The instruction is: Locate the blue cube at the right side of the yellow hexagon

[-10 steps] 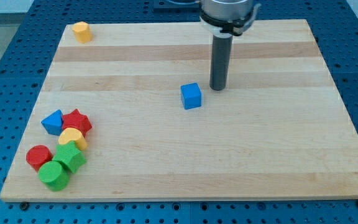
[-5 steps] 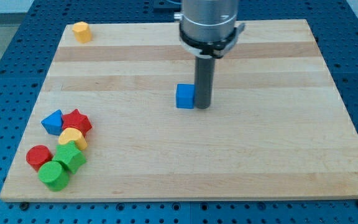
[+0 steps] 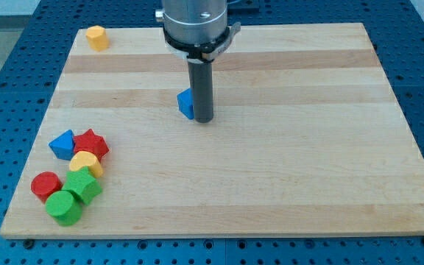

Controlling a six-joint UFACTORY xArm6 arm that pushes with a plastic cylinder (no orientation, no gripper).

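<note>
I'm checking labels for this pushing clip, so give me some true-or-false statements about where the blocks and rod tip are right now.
1. My tip sits against the blue cube's right side. True.
2. The yellow hexagon lies at the board's bottom right. False: it is near the top left corner.
3. The blue cube touches the yellow hexagon. False: they are well apart.
4. A cluster of blocks, with a red star, sits at the view's lower left. True.

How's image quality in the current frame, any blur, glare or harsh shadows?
Camera view: sharp overall, with even, soft lighting and no obvious glare on the wooden board. My tip casts only a faint shadow beside the blue cube, which the rod partly hides. The yellow hexagon and the block cluster at the view's lower left have crisp edges. No clear distortion.
</note>
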